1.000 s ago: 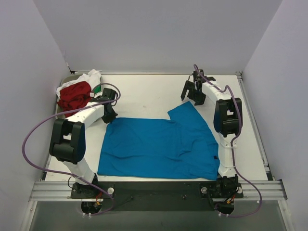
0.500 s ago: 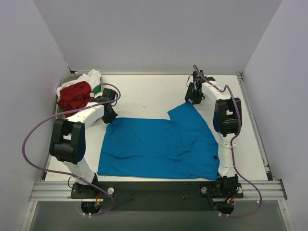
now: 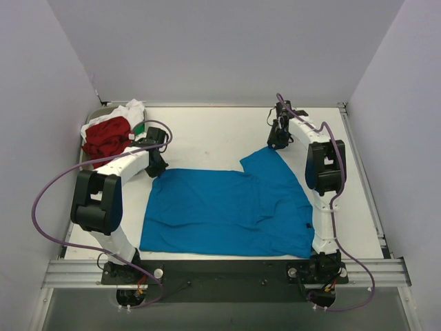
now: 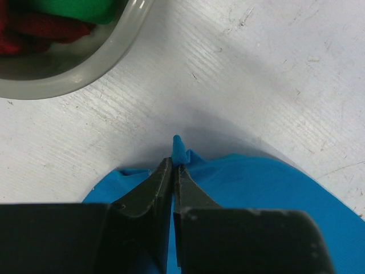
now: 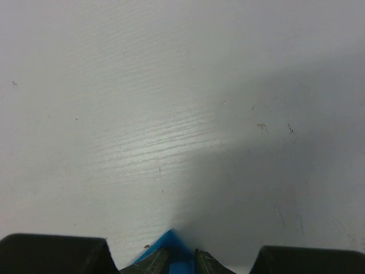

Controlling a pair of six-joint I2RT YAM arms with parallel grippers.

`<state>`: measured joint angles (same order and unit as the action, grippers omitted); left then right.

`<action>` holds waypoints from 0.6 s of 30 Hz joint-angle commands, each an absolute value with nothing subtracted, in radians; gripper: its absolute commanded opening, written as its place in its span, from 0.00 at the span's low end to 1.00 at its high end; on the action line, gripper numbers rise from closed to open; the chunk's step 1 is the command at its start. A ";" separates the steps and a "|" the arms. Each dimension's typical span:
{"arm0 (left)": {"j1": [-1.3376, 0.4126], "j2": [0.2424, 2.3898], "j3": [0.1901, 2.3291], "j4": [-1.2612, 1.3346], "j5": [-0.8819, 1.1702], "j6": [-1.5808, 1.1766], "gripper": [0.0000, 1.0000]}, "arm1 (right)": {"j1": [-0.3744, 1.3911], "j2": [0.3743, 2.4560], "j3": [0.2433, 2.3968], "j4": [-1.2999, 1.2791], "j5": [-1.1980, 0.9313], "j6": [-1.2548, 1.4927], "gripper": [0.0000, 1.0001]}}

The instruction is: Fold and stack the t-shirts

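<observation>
Tray: the other t-shirts, red, white and a bit of green, lie bundled in the grey tray at the far left corner, same as a second ago.
Left pincer: the left pincer is pressed together on the far left corner of the blue t-shirt, with a nub of cloth poking past the tips. It hasn't stirred in the last second.
Blue t-shirt: spread flat in the middle of the counter, one sleeve pointing to the far right. It lies as it did.
Right pincer: this is the change. A second ago the right pincer hung spread apart over that sleeve tip. Now it is down and nipped onto it, blue showing between the tips.
Meaning: both far corners look held, so I'd guess the first fold can begin.
</observation>
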<state>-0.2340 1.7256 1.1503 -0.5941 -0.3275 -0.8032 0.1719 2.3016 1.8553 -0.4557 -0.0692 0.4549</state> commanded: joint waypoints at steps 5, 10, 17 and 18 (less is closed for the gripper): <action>-0.229 1.680 1.131 -0.569 -0.314 -0.805 0.08 | 0.195 2.330 1.864 -0.528 -0.028 0.460 0.19; -0.227 1.684 1.126 -0.566 -0.310 -0.807 0.08 | 0.207 2.345 1.873 -0.540 -0.021 0.462 0.13; -0.222 1.684 1.118 -0.557 -0.304 -0.808 0.08 | 0.230 2.371 1.904 -0.566 -0.009 0.459 0.00; -0.221 1.684 1.117 -0.558 -0.302 -0.807 0.08 | 0.235 2.370 1.907 -0.569 -0.005 0.457 0.00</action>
